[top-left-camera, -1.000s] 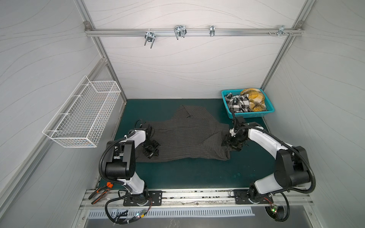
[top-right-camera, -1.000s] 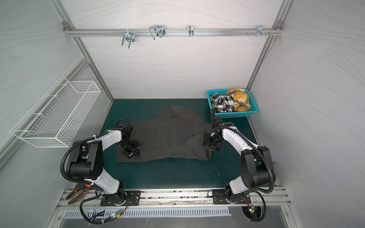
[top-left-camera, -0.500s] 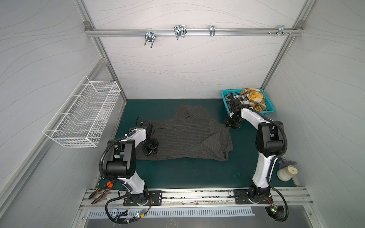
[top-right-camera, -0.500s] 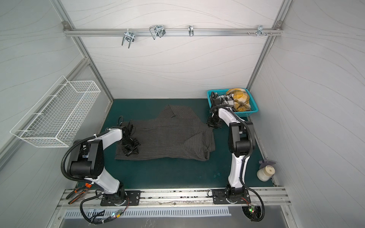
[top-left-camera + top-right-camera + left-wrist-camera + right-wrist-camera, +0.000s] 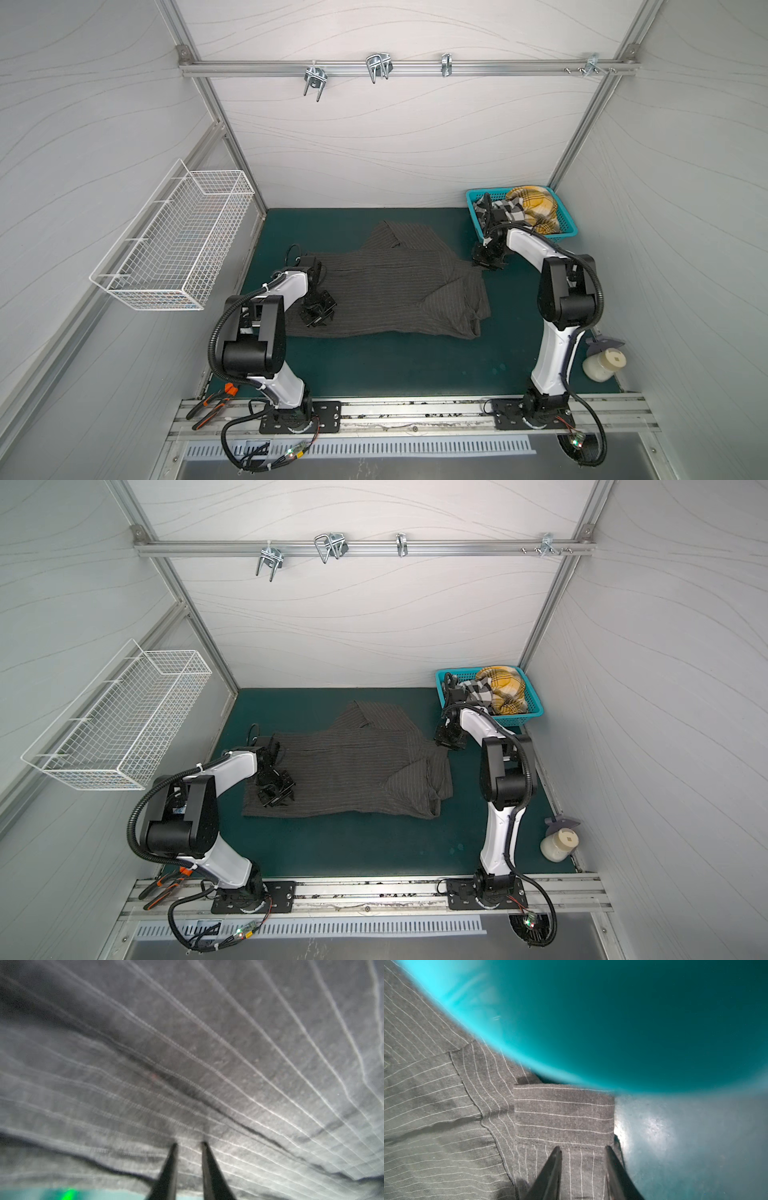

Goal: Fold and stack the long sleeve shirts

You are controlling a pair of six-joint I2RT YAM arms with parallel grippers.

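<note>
**A:** Where's the charcoal pinstriped shirt (image 5: pixel 390 286)?

**B:** Spread out on the green bench (image 5: pixel 374 365), reaching from the left fingers (image 5: pixel 318 312) across to the right fingers (image 5: pixel 486 262). It looks the same in both top views.

**A:** What about the left fingers?

**B:** They're down on the shirt near one end, with cloth all around them. In the left wrist view the two tips stand a narrow gap apart. The striped cloth runs on past them, lightly creased, and none of it is pinched between them.

**A:** And the right fingers?

**B:** They're at the opposite end, right at the edge of the cloth. In the right wrist view they are clearly parted. One tip is over the sleeve and the other is at the cloth's edge, with bare bench just beside it. The cuff (image 5: pixel 564 1113) lies flat just ahead of the tips, and I can see no hold on it.

**A:** Where are the other two shirts?

**B:** They're beyond the right fingers and well apart from the left ones, in the teal basket (image 5: pixel 561 237). The black-and-white plaid shirt (image 5: pixel 512 209) is bundled on the side nearer those fingers. The yellow plaid shirt (image 5: pixel 534 203) is heaped against it on the farther side. Both are crumpled.
</note>
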